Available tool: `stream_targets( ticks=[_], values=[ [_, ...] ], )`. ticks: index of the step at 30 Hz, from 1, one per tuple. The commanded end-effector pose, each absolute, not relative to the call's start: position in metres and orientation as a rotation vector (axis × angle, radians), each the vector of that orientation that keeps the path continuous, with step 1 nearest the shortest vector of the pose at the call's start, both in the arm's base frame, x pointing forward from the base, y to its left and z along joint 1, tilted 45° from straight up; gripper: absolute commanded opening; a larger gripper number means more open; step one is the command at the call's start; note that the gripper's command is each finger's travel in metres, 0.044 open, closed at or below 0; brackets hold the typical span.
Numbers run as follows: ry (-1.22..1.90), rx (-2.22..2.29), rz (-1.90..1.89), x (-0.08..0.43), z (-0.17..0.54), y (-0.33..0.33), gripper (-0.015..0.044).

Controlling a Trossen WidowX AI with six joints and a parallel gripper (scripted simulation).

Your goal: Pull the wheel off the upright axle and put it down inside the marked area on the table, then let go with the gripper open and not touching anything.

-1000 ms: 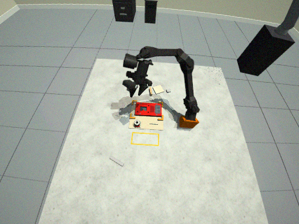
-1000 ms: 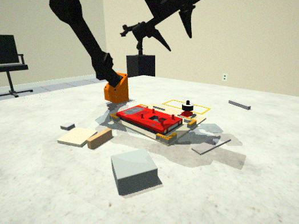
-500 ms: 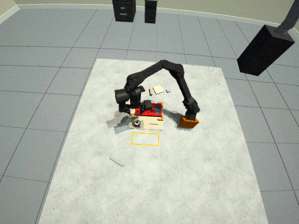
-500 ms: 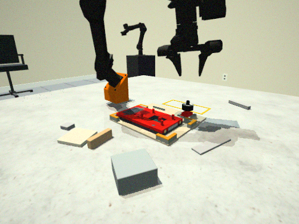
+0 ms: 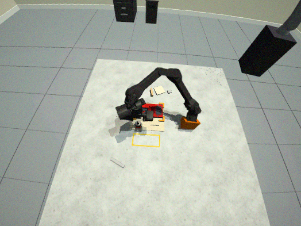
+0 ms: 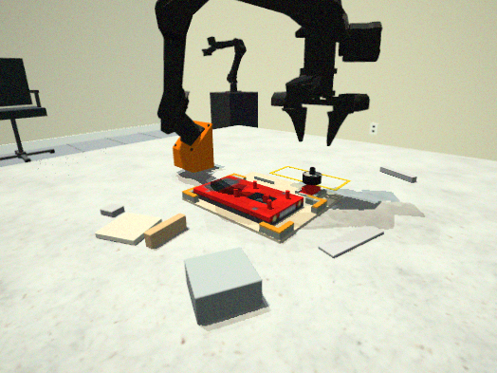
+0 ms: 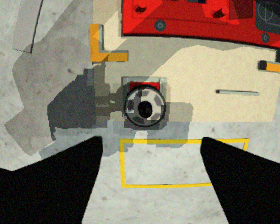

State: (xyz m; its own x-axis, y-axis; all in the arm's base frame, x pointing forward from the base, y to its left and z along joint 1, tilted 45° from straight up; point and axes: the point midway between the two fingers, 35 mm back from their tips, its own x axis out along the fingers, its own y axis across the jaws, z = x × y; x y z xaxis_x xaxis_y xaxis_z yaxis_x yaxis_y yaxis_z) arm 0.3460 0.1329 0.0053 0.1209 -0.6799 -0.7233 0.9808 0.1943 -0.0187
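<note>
From the exterior view, a grey block [image 6: 225, 278] sits nearest on the table [image 5: 172, 186] [image 6: 379, 307] [image 7: 165, 210]. Beyond it lie a thin pale strip [image 6: 351, 242] to the right, and a tan block [image 5: 151, 92] [image 6: 166, 231] beside a cream square plate [image 5: 159, 90] [image 6: 128, 228] to the left.

Next comes a red slab [image 6: 247, 197] [image 7: 190, 32] with upright pegs, set between orange-topped corner brackets on a cream board [image 5: 159, 128] [image 7: 215, 107]. Past the slab, the black-rimmed wheel [image 5: 138, 125] [image 6: 311, 178] [image 7: 156, 111] is on its upright axle [image 6: 312, 169] [image 7: 145, 109], over a small red base. It stands outside the yellow-outlined area [image 5: 146, 146] [image 6: 320, 174] [image 7: 121, 162], which lies just beside the board.

The tool [image 5: 146, 115] [image 6: 315, 143] [image 7: 153, 143] hangs above the table, fingers apart and pointing down, with nothing between them. The arm's orange base [image 5: 188, 124] [image 6: 201, 150] stands off to one side. Farther back, a second black arm [image 6: 237, 65] stands on a dark pedestal [image 6: 220, 112], and a wall outlet [image 6: 374, 128] shows at right.
</note>
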Motion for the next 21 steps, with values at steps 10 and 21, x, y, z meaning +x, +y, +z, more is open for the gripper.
stream_targets(
  ticks=[10,21],
  values=[
    [0.678,0.541,-1.304,0.357,-0.026,0.102,0.03],
    [0.678,0.549,-1.31,0.359,-0.044,0.081,0.0274]
  ],
)
